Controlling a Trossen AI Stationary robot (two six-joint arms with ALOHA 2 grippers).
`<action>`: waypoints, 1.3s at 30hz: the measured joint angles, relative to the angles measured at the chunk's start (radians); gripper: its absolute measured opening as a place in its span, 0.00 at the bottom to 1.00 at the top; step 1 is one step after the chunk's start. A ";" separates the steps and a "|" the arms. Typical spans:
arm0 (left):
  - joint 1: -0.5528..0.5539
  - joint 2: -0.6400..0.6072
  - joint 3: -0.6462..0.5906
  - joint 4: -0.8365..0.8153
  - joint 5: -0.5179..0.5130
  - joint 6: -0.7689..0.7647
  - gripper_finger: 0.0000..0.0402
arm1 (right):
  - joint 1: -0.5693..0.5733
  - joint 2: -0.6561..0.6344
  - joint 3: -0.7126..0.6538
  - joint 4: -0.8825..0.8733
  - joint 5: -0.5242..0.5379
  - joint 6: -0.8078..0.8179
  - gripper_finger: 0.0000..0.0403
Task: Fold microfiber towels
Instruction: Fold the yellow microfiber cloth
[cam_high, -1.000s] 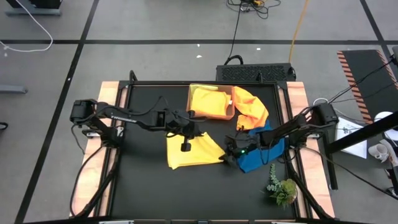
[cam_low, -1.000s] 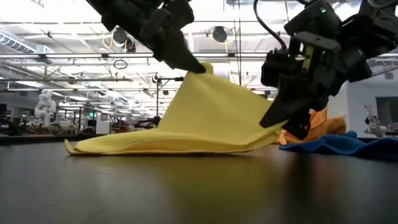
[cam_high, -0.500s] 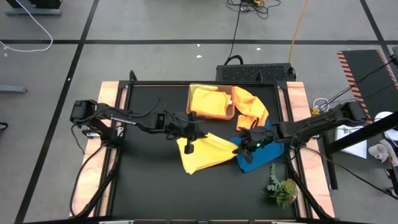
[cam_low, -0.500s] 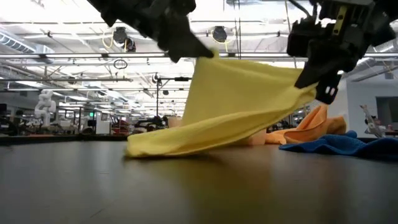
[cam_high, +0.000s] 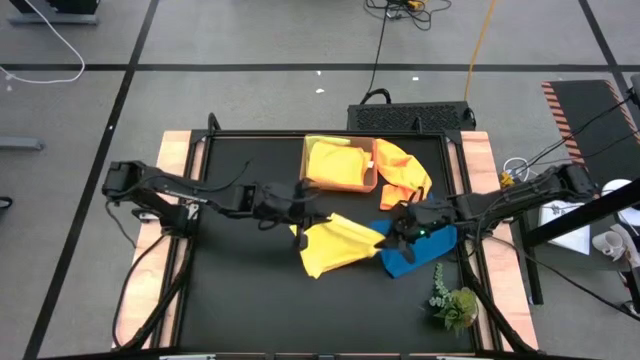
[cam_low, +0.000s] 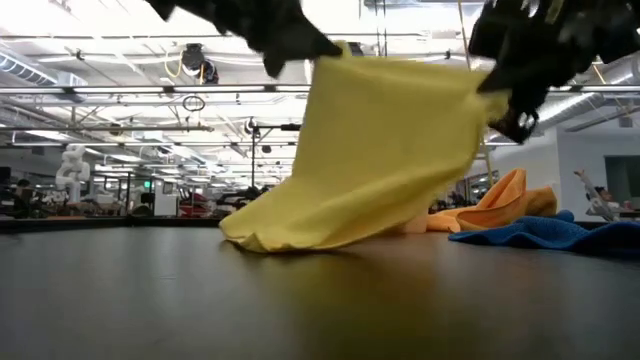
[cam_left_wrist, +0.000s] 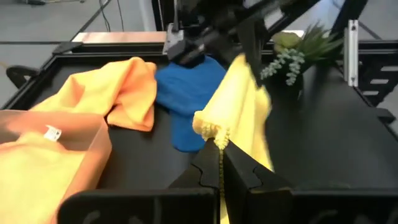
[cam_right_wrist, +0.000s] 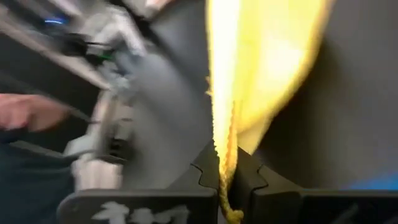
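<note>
A yellow towel (cam_high: 335, 246) hangs between my two grippers above the middle of the black table (cam_high: 230, 290). Its lower end (cam_low: 262, 236) rests on the table. My left gripper (cam_high: 301, 224) is shut on the towel's upper left corner, and my right gripper (cam_high: 392, 232) is shut on its upper right corner. A blue towel (cam_high: 422, 250) lies crumpled on the table under my right gripper. An orange towel (cam_high: 403, 172) lies heaped beside the brown tray (cam_high: 371, 180), and a folded yellow-orange towel (cam_high: 335, 162) lies in the tray. My left gripper pinches the yellow towel's bunched upper corner (cam_left_wrist: 210, 127) between its two fingers, slanting down from the table's left. The cloth hangs below it. My right gripper pinches the towel's opposite top corner by its hem (cam_right_wrist: 225, 149), coming from the table's right. The top edge (cam_low: 410, 66) runs between both grips, drooping a little.
A small green plant sprig (cam_high: 455, 300) lies near the table's front right corner. Wooden rails (cam_high: 172, 160) border the table on the left and right. The table's near left part lies bare and black.
Both grippers have risen, the right one much more, and it has also gone toward the table's right edge. The yellow towel, which lay mostly spread on the table, now hangs between them. Its lower end has slid along the table toward the right.
</note>
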 joint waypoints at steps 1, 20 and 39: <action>-0.024 -0.017 0.000 -0.022 -0.024 -0.010 0.00 | 0.011 0.000 0.000 0.050 -0.012 -0.011 0.00; -0.551 -0.111 0.001 0.107 -0.432 -0.338 0.00 | 0.188 0.075 0.004 0.560 -0.153 0.082 0.00; -0.226 -0.122 -0.354 0.160 -0.407 -0.361 0.01 | -0.113 0.233 0.000 0.234 -0.042 0.024 0.00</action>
